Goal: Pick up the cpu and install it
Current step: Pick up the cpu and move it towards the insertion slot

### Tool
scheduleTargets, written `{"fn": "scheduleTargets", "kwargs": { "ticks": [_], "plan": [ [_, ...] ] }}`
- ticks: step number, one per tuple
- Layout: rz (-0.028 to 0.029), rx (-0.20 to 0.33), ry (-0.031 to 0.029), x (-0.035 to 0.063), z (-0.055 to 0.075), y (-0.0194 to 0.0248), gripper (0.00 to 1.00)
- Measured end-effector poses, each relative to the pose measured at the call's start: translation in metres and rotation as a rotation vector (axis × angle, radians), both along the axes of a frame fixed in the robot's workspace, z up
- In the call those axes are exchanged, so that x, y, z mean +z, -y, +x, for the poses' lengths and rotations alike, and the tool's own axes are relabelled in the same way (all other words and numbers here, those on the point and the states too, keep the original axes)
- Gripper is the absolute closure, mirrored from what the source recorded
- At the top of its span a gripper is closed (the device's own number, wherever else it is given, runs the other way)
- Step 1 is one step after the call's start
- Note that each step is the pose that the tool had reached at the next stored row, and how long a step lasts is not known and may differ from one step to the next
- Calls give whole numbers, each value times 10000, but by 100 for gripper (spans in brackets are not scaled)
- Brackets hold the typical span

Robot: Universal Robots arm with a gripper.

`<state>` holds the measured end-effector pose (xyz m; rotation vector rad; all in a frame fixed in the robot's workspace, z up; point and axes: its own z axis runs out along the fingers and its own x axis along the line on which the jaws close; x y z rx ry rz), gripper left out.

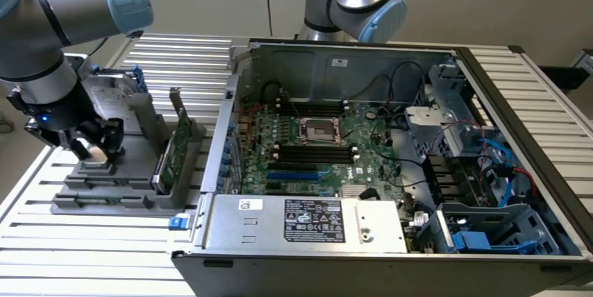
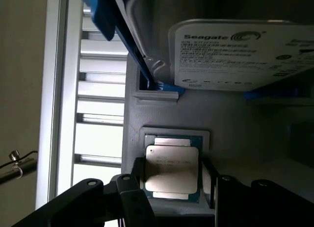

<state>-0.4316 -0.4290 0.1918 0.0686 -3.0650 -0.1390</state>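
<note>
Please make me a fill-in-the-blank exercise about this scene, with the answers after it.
1. The hard drive bears the brand name ____.
2. The cpu lies flat between the open ____.
3. The rail beside the hard drive is coloured ____.
Missing words: Seagate; jaws; blue.

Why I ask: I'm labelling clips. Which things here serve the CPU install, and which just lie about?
Job: cpu, open gripper around it, motherboard socket, grey holder under the cpu.
Lying about: hard drive, power supply.
</note>
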Motion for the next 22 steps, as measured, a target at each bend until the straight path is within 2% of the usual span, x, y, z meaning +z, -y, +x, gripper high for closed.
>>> {"fn": "scheduleTargets", "kwargs": {
  "ticks": [5, 15, 22],
  "plan": [
    [0, 0, 0, 146, 0, 0, 45],
    [-2, 2, 1, 590, 12, 1, 45],
    [-5, 1, -5, 907, 91, 0, 45]
  ]
}}
